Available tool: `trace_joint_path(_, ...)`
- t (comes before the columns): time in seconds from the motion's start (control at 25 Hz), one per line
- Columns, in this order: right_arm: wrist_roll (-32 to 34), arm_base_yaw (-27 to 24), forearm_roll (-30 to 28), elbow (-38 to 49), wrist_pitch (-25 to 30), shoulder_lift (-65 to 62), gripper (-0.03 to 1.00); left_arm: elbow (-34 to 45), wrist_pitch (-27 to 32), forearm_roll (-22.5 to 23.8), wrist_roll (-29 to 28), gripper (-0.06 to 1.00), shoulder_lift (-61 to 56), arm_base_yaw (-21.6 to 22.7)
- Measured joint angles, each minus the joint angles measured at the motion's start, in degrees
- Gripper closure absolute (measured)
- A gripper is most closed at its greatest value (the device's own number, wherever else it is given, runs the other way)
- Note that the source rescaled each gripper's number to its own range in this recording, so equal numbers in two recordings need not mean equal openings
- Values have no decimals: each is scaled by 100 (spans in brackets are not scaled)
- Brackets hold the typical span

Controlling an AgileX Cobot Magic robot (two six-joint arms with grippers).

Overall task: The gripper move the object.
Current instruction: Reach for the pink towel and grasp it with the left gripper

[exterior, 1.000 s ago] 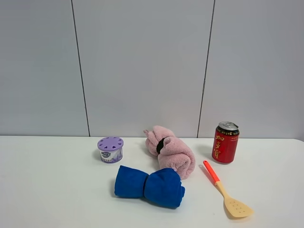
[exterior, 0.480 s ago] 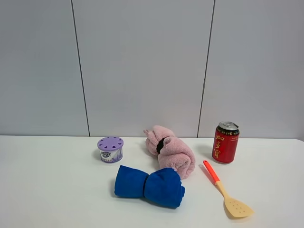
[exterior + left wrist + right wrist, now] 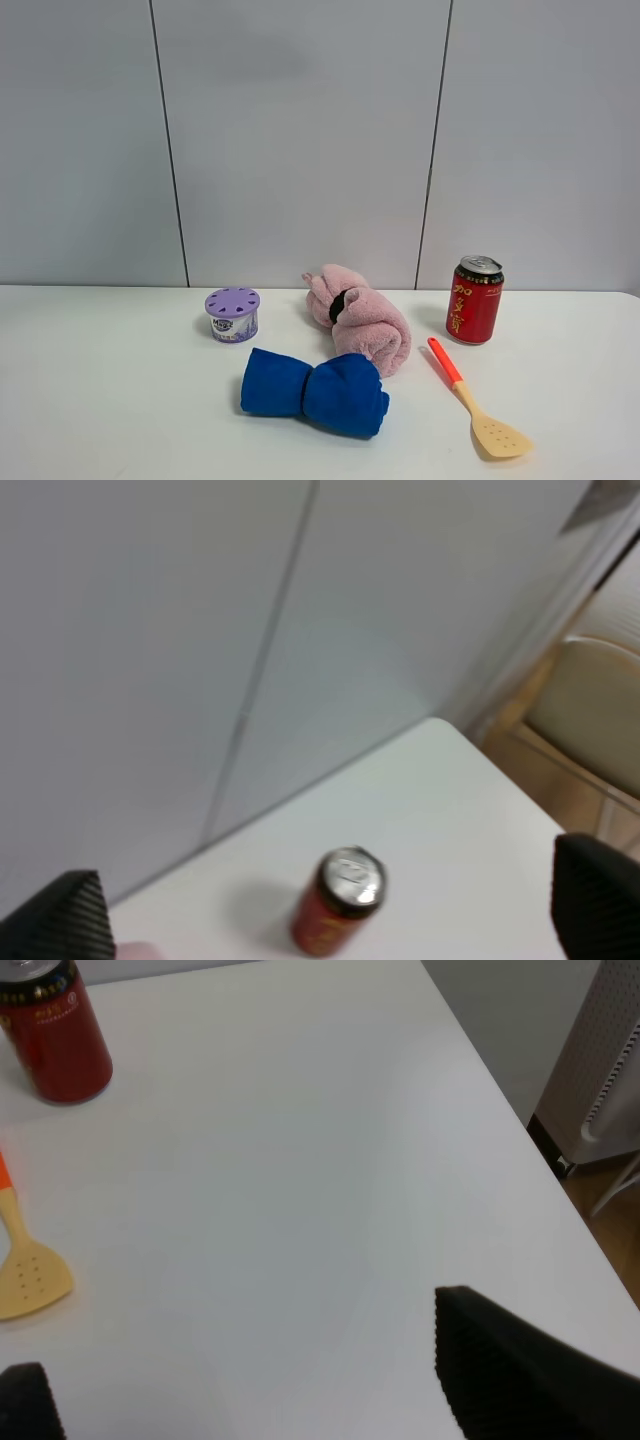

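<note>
The pale pink rolled towel [image 3: 358,320] with a black band lies on the white table [image 3: 120,400] at the middle back, touching the blue rolled cloth [image 3: 314,391] in front of it. No arm shows in the exterior high view. In the left wrist view my left gripper [image 3: 330,910] is open, its black fingertips [image 3: 65,920] wide apart, high above the table and looking down on the red can [image 3: 338,902]. In the right wrist view my right gripper [image 3: 250,1370] is open and empty over bare table near its right edge.
A purple-lidded tub [image 3: 232,315] stands left of the towel. The red can [image 3: 475,299] stands at its right, with an orange-handled spatula [image 3: 478,405] in front. The can [image 3: 55,1035] and spatula [image 3: 25,1270] show in the right wrist view. The table edge [image 3: 520,1130] is close by.
</note>
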Motion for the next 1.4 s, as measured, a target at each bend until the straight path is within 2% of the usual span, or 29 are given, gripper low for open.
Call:
trace_joint_path(0.24,0,0,0,0,0,0,-3,-395,159,6,-1298,-5,1079,-308)
trace_joint_path(0.52,0,0,0,0,0,0,-3,-395,259,415,-2829,-5,1934,-354)
trace_joint_path(0.68,0,0,0,0,0,0,-3,-395,456,596,-3059,-5,2317,-383)
trace_joint_path(0.92,0,0,0,0,0,0,-3,-395,655,1322,-3277,-5,2778,-540)
trace_joint_path(1.2,0,0,0,0,0,0,-3,-395,640,2096,-3589,-5,3201,-735)
trace_joint_path(1.4,0,0,0,0,0,0,-3,-395,545,2420,-3615,-5,3333,-761)
